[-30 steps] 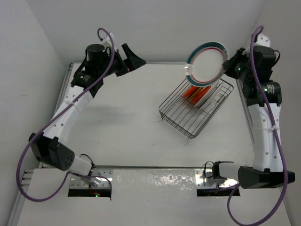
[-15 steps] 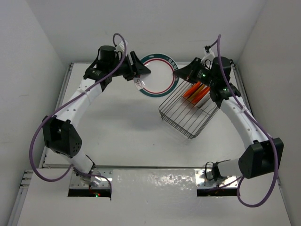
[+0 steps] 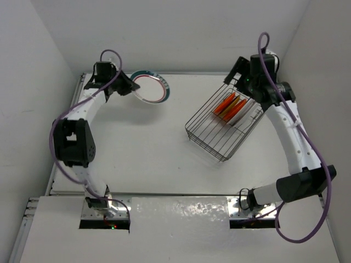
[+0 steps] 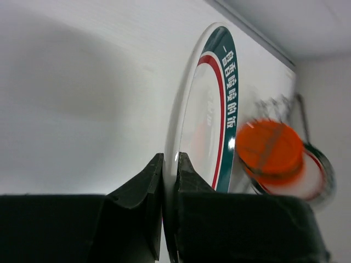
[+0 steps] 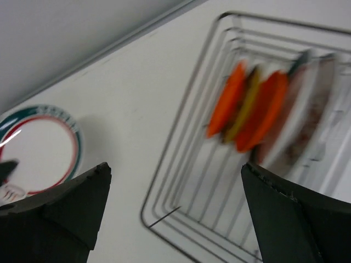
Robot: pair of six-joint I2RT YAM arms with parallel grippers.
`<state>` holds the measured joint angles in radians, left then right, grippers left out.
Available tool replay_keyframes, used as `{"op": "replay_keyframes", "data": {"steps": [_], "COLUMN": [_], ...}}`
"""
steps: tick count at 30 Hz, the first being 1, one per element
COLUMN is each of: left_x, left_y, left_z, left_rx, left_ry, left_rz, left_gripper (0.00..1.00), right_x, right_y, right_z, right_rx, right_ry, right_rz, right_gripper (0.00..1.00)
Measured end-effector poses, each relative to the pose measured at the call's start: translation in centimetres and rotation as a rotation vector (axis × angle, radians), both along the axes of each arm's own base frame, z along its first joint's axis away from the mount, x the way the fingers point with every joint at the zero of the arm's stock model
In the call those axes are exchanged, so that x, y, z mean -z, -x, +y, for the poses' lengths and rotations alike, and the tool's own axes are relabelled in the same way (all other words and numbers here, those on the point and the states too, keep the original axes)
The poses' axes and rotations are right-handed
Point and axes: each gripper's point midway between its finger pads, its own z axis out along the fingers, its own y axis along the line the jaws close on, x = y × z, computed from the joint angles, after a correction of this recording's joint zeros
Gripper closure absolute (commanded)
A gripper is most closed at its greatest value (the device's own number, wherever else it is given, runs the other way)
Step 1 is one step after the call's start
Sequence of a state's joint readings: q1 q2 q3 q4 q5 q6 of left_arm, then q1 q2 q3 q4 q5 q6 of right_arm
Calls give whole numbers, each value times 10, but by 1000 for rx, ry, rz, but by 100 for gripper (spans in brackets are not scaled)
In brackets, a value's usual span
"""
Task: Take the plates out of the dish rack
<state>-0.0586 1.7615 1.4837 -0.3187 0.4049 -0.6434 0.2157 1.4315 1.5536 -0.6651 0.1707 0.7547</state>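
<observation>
Glossy white plate (image 4: 205,126) with a dark green rim band and thin red ring, clenched at its edge by the left hand (image 4: 170,163) and held on edge at upper left of the top view. Can't tell if it touches the worktop (image 3: 142,153). Not set down yet. Smooth round orange plates (image 3: 230,106) stand between the dividers of the dark wire dish rack (image 3: 219,137), upper right, with blurred pale ones beside them. Right hand (image 5: 175,181) released, empty, over the rack. Most of the unloading is left.
</observation>
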Motion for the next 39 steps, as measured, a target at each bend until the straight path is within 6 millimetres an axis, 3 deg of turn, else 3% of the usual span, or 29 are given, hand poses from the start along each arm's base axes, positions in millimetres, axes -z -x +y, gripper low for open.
{"op": "replay_keyframes", "data": {"steps": [2,4,7,8,9,10,12,16,19,21,24,26,29,30,32,33,35,36,39], "left_x": [41,79,126,139,150,155,168,166,170,164,133,98,38,20,-2,-9,-12,-10,-4], "left_y": [-25,-42,-52,-53,-53,-54,-54,-58,-41,-20,10,26,39,43,51,56,63,67,73], "left_z": [37,59,70,72,73,73,75,84,101,118,135,141,141,141,138,137,134,132,131], "left_rx": [-94,-142,-157,-162,-157,-162,-161,-199,-272,-339,-406,-430,-443,-443,-438,-433,-419,-409,-388], "left_ry": [-37,-55,-51,-54,-53,-51,-55,-92,-181,-264,-347,-372,-371,-367,-359,-352,-346,-346,-353], "left_rz": [61,116,182,205,222,232,257,258,331,384,392,340,216,173,121,105,102,113,141], "left_gripper": [99,91,64,47,38,22,0,0,0,0,0,0,0,0,0,0,0,0,0], "right_x": [-10,-8,7,12,17,21,30,43,58,72,90,100,115,119,127,131,134,134,134], "right_y": [9,23,42,46,49,51,52,43,25,16,8,5,6,5,6,6,4,4,4], "right_z": [-37,-69,-108,-117,-127,-135,-149,-161,-155,-152,-147,-144,-143,-143,-142,-142,-140,-139,-141], "right_rx": [137,240,341,358,378,390,410,405,365,343,320,312,308,312,318,322,331,339,366], "right_ry": [102,195,312,340,364,377,391,407,396,392,380,370,363,360,353,349,334,328,321], "right_rz": [23,75,183,215,243,264,301,348,370,397,422,430,454,460,468,471,464,459,457], "right_gripper": [1,6,13,19,23,28,29,32,35,40,42,46,59,69,79,86,88,95,99]}}
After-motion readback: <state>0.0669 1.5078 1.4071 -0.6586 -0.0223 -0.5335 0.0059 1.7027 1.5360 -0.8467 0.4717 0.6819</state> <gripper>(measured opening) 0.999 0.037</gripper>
